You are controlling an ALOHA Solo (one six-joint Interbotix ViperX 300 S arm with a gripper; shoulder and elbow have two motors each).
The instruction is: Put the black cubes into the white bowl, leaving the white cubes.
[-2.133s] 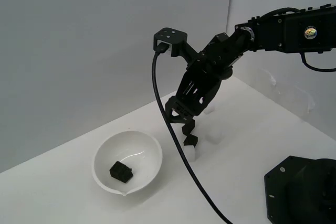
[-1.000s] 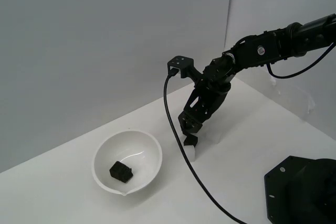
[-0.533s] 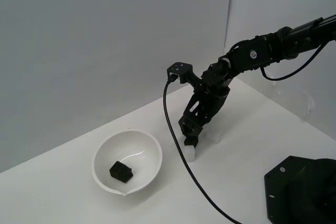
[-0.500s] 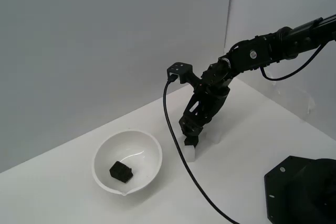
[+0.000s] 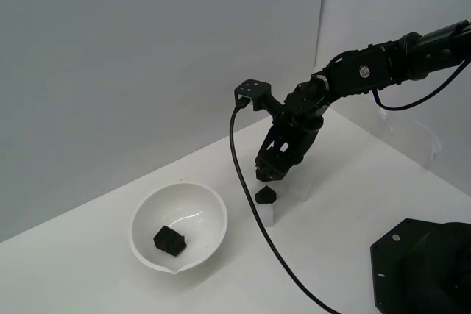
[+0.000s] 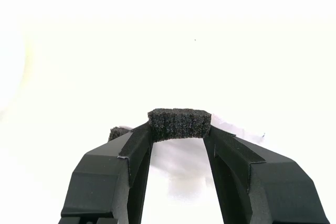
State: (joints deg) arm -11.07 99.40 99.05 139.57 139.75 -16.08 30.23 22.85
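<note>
1. My gripper (image 6: 179,131) has its jaws drawn narrow onto the held black cube (image 6: 179,122). In the wrist view the cube spans the fingertips and touches both. The grip is at the very tips, so I judge it shallow and would carry slowly.
2. In the exterior view the white bowl (image 5: 147,218) lies at about 8 o'clock from the gripper, well apart from it. Black (image 5: 169,239) already sits in it, but I cannot tell whether that is one cube or two.
3. A loose black cube (image 5: 265,195) sits just below the fingertips at 6 o'clock, right behind a white cube (image 5: 270,215). I would rise straight up before swinging, so as not to knock them.
4. I would travel toward 8 o'clock, stop over the middle of the bowl rather than its rim, lower inside the walls, and only then open.
5. The white cube stays where it is.
</note>
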